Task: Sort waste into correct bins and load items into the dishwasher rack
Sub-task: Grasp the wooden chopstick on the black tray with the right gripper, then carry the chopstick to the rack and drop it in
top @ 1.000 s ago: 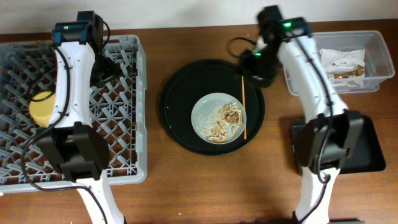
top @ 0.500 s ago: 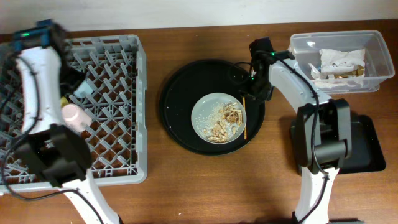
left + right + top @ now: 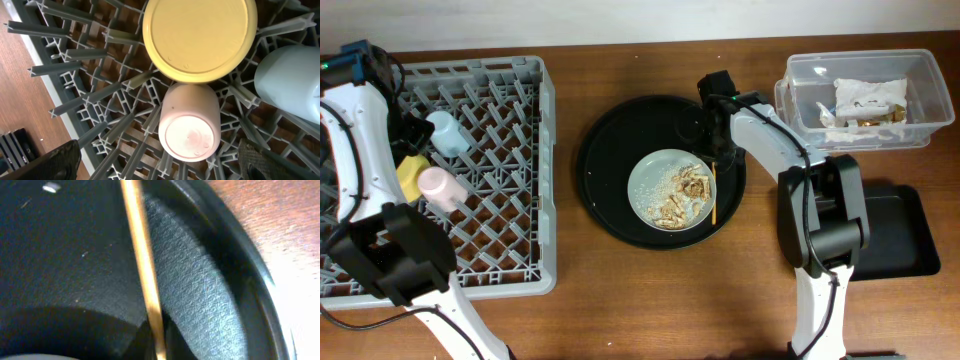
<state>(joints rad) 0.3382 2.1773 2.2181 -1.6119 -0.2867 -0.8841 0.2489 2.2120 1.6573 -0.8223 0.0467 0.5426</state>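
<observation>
I am holding the left gripper [image 3: 157, 150] over the dishwasher rack [image 3: 510, 200], jaws wide apart and gripping nothing. The yellow bowl [image 3: 200, 37], pink cup [image 3: 190, 125] and light-blue cup [image 3: 290, 80] are sitting among the pegs directly beneath it, the pink cup touching the bowl. I am working the right gripper [image 3: 721, 150] down at the far end of the chopsticks [image 3: 713, 190], which are lying in the round black tray [image 3: 610, 160] along the right rim of the plate [image 3: 645, 180]. The wrist view is showing only a stick and the tray wall, but the right jaws are nearly shut and still closing. The main hazard, as I am judging it, is the thin stick rolling or flicking away if the fingers are closing off-centre against the curved tray wall. A second hazard is nudging the plate and spilling the food scraps [image 3: 682, 195] into the tray. Those scraps are not yet binned; the napkins [image 3: 865, 95] are lying in the clear tub [image 3: 790, 100], and the flat black tray [image 3: 900, 230] is sitting partly under the right arm. On the left, any descent is risking knocking the pink cup loose.
</observation>
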